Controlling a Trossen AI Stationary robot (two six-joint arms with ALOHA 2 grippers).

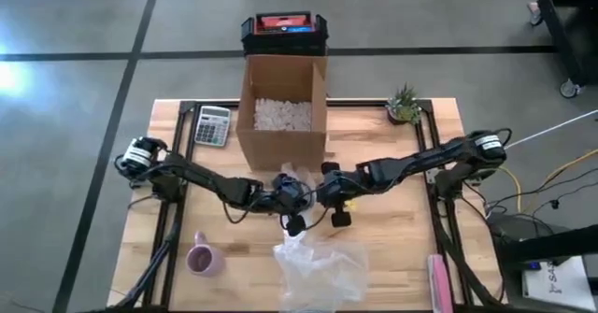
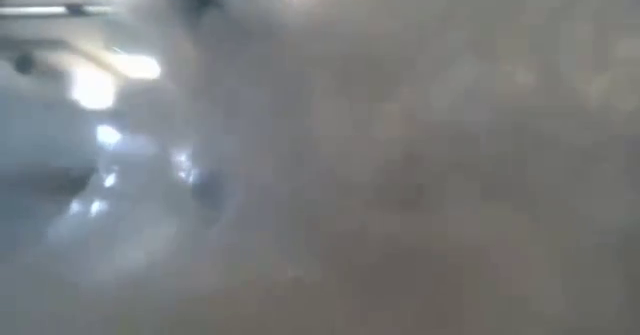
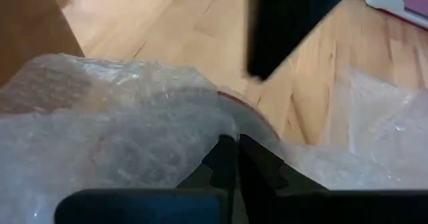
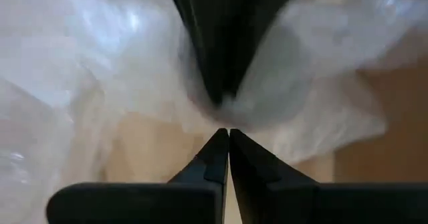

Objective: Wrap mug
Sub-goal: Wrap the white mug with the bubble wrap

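Left tool (image 1: 297, 221) sits mid-counter, just in front of the cardboard box (image 1: 282, 107). From my left wrist camera its fingers (image 3: 225, 158) are pressed together, with bubble wrap (image 3: 120, 127) heaped right up against them; I read it as pinching a fold of the wrap. A reddish curved edge shows through the plastic there; I cannot tell what it is.

Right tool (image 1: 336, 212) is just beside the left one, the two nearly meeting at the counter's centre. In the right wrist camera its fingertips (image 4: 217, 150) are closed tip to tip, with wrap billowing just beyond them. I cannot tell whether any film is caught between them.

Main sheet of bubble wrap lies crumpled toward the counter's front edge, below both tools in the overhead view. Low camera is smothered by the plastic, nothing readable.

Pink mug (image 1: 203, 259) stands on the counter (image 1: 392, 257) front-left, well apart from both tools and unwrapped.

Further out: box holds white packing fill; calculator (image 1: 212, 125) to its left, small potted plant (image 1: 404, 106) at the back right, pink item (image 1: 439, 280) at the front right edge.
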